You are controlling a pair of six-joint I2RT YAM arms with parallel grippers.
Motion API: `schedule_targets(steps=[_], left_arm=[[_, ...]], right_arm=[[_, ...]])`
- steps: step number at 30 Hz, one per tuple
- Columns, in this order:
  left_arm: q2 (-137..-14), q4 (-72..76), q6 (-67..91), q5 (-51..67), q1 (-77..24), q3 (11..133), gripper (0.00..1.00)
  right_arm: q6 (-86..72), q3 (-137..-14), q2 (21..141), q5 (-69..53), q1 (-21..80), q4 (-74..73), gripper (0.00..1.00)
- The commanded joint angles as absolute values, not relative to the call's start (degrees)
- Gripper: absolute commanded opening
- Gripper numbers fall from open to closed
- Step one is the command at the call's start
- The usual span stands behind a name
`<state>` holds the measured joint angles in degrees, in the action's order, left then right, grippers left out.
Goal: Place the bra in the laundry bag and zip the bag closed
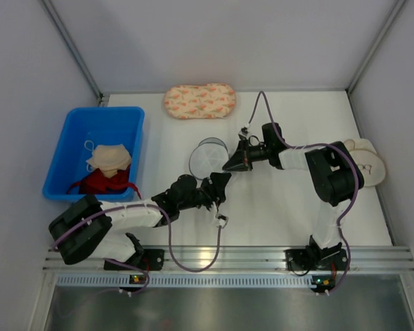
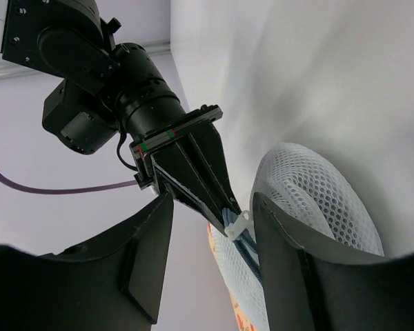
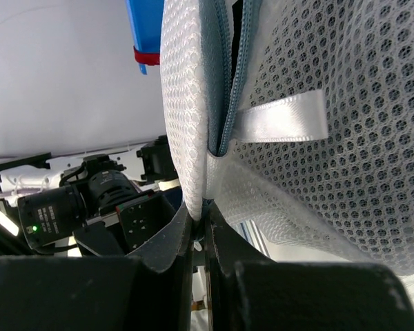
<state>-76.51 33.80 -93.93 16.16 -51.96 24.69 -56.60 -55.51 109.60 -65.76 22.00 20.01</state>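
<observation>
Table (image 1: pixel 276 207): one. Robot arms (image 1: pixel 331 176): two, each bearing one gripper, namely the left gripper (image 1: pixel 222 181) and the right gripper (image 1: pixel 228 166). Purple cables (image 1: pixel 261 96): two, one along each arm. Laundry bag (image 1: pixel 208 157), white mesh: one. Blue plastic bin (image 1: pixel 105 111): one, containing one beige cloth (image 1: pixel 109 158) and one red cloth (image 1: pixel 103 183). Peach patterned pouch (image 1: pixel 199 101): one. Beige bra (image 1: pixel 368 162): one, with two round cups.

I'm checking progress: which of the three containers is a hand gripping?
The white mesh laundry bag, pinched by the right hand; the blue bin and peach pouch lie untouched.
</observation>
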Motion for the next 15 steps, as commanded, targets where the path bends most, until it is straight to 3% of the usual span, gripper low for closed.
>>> schedule_targets(steps=[1,7,15], left_arm=[[-76.90,34.63,-92.55,15.74,-52.38,27.16,0.55],[-79.10,34.72,-91.59,12.31,-52.38,28.74,0.46],[-78.66,32.61,-92.72,12.92,-52.38,27.69,0.42]], right_arm=[[-54.76,-55.81,107.75,-64.51,23.29,19.08,0.00],[-54.67,-55.81,107.58,-64.69,23.29,18.98,0.00],[-54.76,-56.25,107.75,-64.95,23.38,19.16,0.00]])
